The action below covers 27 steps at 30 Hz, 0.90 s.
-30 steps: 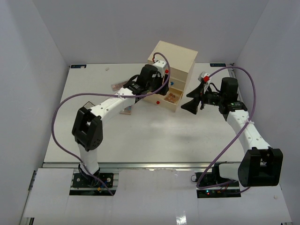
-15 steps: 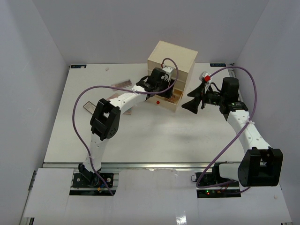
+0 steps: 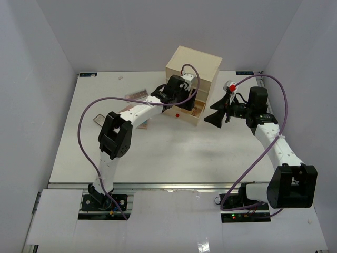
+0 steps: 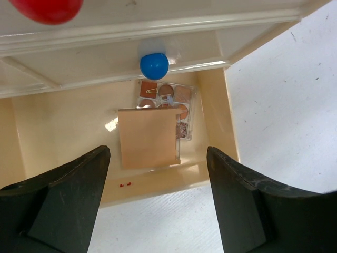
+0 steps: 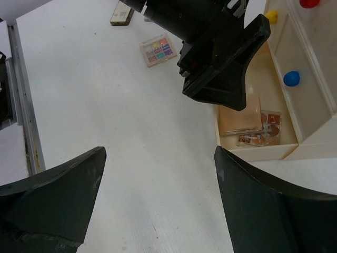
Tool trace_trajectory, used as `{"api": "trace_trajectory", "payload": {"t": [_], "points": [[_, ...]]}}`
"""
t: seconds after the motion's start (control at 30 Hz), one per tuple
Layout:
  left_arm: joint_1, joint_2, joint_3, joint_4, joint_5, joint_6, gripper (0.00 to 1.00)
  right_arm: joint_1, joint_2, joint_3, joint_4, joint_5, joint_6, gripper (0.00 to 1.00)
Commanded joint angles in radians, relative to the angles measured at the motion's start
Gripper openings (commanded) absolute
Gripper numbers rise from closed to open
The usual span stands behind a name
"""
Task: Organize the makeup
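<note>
My left hand (image 4: 157, 158) hangs open directly above the peach compact (image 4: 147, 138), which lies flat in the bottom drawer (image 4: 52, 121). The palette (image 5: 159, 50) lies on the tabletop (image 5: 105, 132) left of it, nearer my left arm. The right hand (image 5: 158, 158) is open too.

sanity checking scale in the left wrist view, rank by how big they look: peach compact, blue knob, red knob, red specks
1. peach compact
2. blue knob
3. red specks, by far the smallest
Unranked: the red knob is cut off by the top edge, so its full size does not show.
</note>
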Motion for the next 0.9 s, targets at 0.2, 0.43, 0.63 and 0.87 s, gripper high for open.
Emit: {"api": "trace_trajectory", "payload": {"t": [0.2,0.43,0.63,0.87], "points": [[0.034,-0.185,-0.075,0.012,0.045,-0.01,0.87,0.032,0.027,0.014,-0.016,0.026,0.004,0.9],[0.123,-0.498,-0.35,0.059,0.058,-0.077,0.88,0.247,0.117,0.124,-0.153,0.24,-0.081,0.9],[0.252,-0.89,-0.732,0.146,-0.058,-0.143,0.98,0.456,0.27,0.265,-0.23,0.456,-0.11,0.9],[0.296,-1.234,-0.989,0.191,-0.315,-0.145,0.98,0.679,0.554,0.567,-0.298,0.729,-0.091,0.9]]}}
